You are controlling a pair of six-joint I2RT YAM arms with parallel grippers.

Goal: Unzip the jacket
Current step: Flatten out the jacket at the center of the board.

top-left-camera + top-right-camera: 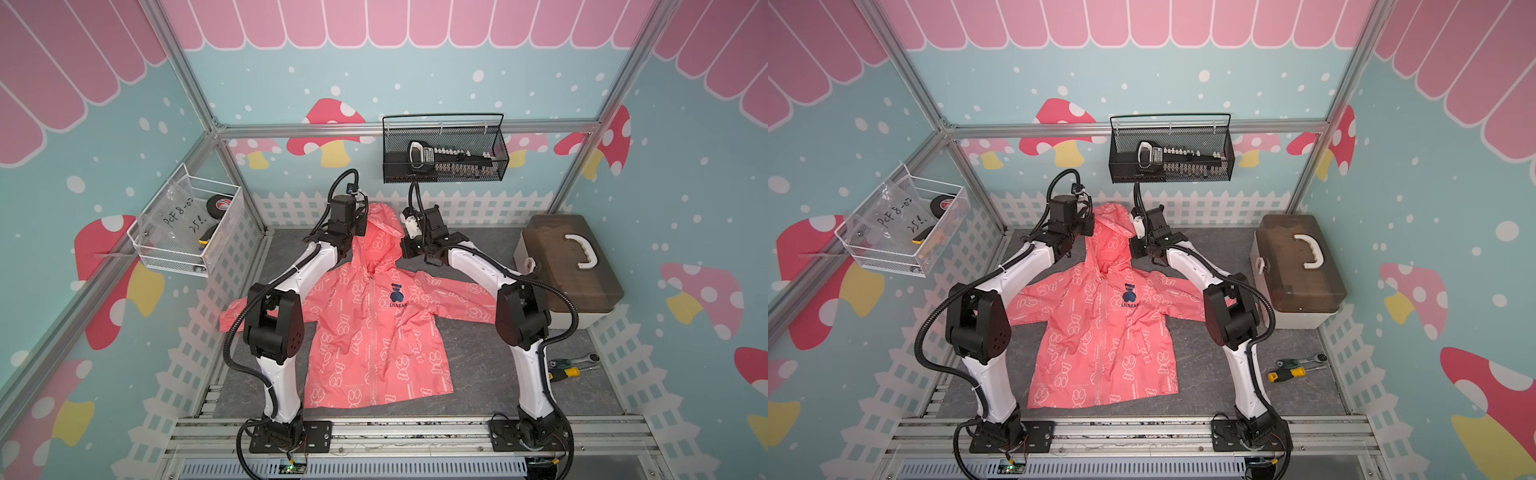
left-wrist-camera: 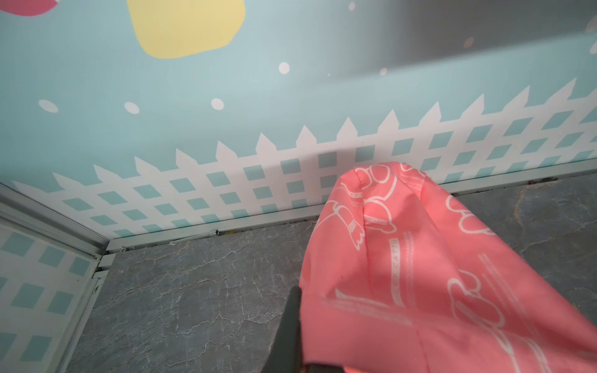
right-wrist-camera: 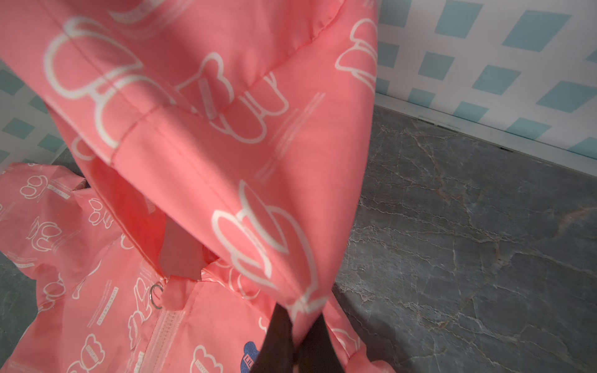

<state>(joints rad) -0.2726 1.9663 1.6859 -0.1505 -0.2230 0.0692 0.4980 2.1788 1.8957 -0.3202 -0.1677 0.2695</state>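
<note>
The coral-pink jacket (image 1: pixel 374 332) (image 1: pixel 1100 332) lies front up on the grey table, zipped, with its navy bear logo (image 1: pixel 398 293) on the chest. Both grippers are at the hood (image 2: pixel 403 258), which they hold raised off the table. My left gripper (image 2: pixel 302 339) (image 1: pixel 360 230) is shut on one hood edge; only one dark finger (image 2: pixel 290 323) shows, the rest is under cloth. My right gripper (image 3: pixel 298 339) (image 1: pixel 405 243) is shut on the other hood edge, cloth pinched between its two fingers (image 3: pixel 277 336). The ring pull (image 3: pixel 156 295) hangs free at the top of the zipper (image 3: pixel 164 336).
A brown lidded box (image 1: pixel 569 270) stands at the right of the table, with screwdrivers (image 1: pixel 569 368) in front of it. A black mesh basket (image 1: pixel 444 149) hangs on the back wall above the hood. A white wire basket (image 1: pixel 187 224) hangs on the left wall.
</note>
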